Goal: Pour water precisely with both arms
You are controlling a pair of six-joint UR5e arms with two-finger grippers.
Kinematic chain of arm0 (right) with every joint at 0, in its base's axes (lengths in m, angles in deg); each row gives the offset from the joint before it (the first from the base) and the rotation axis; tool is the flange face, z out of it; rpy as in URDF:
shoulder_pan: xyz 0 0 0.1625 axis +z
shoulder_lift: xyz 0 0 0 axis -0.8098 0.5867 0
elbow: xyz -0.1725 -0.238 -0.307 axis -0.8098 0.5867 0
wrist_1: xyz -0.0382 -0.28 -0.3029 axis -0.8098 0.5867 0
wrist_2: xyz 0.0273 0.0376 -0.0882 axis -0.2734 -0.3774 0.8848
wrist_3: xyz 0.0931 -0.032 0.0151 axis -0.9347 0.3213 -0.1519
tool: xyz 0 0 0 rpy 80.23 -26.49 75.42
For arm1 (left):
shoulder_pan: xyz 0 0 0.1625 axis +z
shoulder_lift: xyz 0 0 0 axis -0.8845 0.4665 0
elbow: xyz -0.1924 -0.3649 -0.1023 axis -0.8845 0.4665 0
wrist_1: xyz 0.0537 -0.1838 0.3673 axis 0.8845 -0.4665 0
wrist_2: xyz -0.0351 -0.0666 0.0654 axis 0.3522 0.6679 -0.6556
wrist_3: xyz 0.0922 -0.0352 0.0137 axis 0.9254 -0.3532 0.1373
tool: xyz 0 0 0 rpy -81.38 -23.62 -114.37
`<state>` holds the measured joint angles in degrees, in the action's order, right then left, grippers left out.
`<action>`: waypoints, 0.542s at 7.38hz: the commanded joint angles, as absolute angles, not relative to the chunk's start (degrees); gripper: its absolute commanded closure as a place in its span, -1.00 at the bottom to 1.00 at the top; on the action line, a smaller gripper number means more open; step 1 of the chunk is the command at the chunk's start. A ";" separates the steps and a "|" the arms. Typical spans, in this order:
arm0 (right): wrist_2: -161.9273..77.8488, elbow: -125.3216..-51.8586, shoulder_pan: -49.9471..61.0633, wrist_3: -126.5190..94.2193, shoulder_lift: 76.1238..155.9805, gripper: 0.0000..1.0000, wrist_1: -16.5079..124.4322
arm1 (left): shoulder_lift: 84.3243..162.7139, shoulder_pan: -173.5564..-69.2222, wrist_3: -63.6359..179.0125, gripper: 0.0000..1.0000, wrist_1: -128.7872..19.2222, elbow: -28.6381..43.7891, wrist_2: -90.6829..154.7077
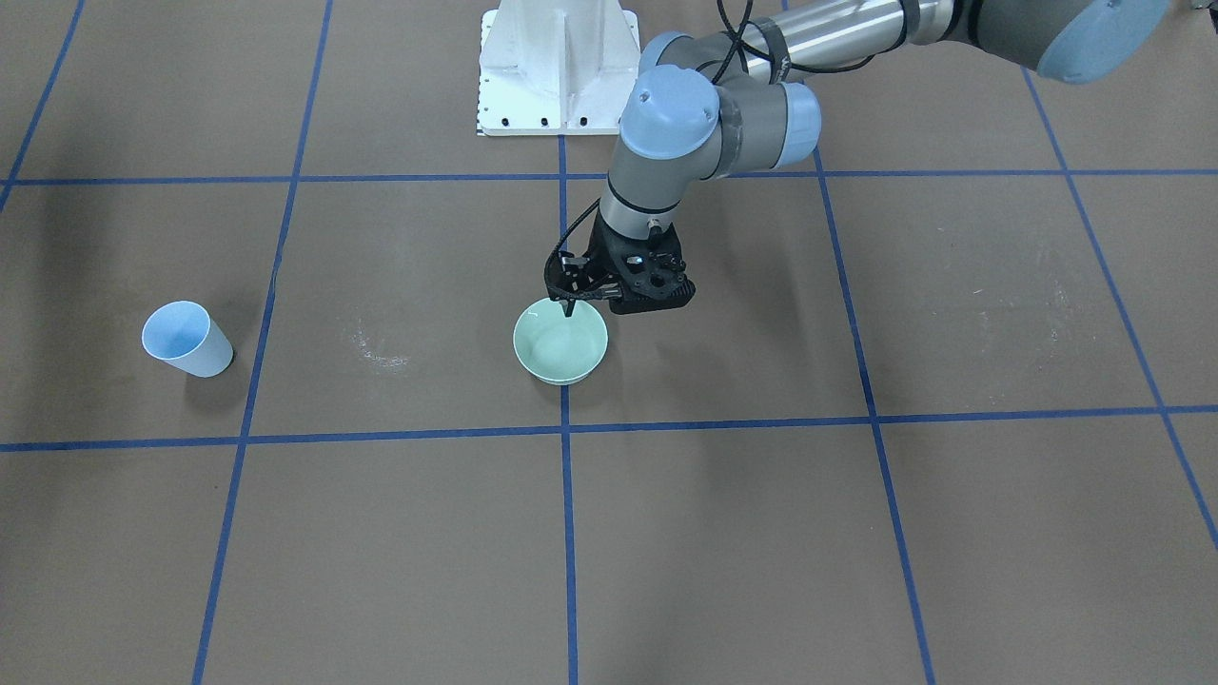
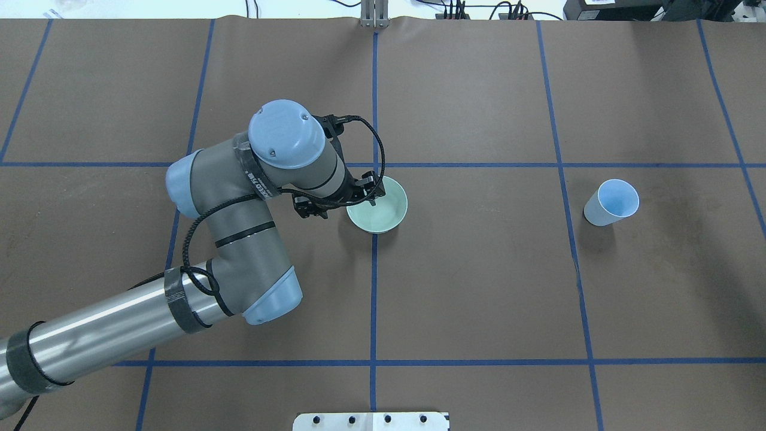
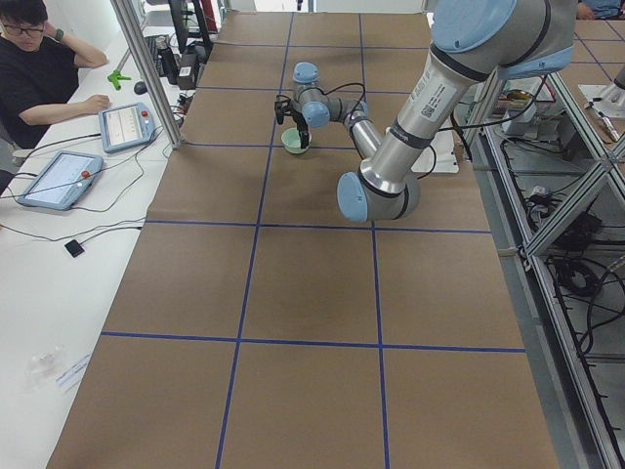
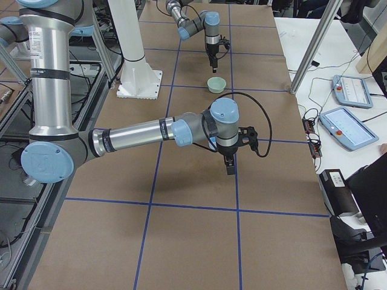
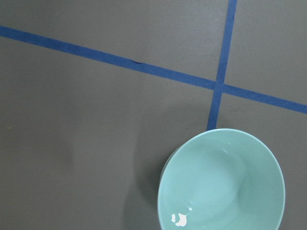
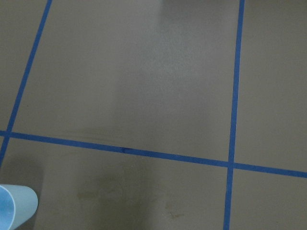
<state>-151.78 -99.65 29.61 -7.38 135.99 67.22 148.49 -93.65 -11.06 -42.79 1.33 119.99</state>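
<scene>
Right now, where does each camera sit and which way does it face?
Front-facing: across the table, facing the robot; left arm, bowl, cup, pedestal.
Overhead: behind the robot, looking forward-down; left arm from view-left.
Exterior left: table's left end; left arm near, person at view-left.
Exterior right: table's right end; right arm near, left arm far.
Left wrist: down onto the bowl; no robot parts.
Right wrist: down onto table and cup edge; no robot parts.
Shared: front-facing and overhead show bowl and cup, mirrored.

Water glint (image 5: 179, 219) in bowl (image 5: 230, 172) under left arm (image 2: 263, 251)
</scene>
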 commanded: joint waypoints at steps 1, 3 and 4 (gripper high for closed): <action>-151.82 -99.48 29.34 -5.80 135.72 -1.00 70.64 | 149.72 -92.52 -11.43 -0.99 -45.89 -3.32 119.55; -151.82 -99.48 29.33 -5.80 135.72 -1.00 70.73 | 149.63 -92.78 -11.08 -0.65 -45.91 -3.94 119.46; -151.82 -99.48 29.25 -5.80 135.63 -1.00 71.34 | 149.63 -92.78 -11.08 0.01 -45.99 -4.11 119.46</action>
<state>-151.82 -99.49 29.32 -5.82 135.69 70.81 149.63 -92.74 -11.14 -45.86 -3.79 119.50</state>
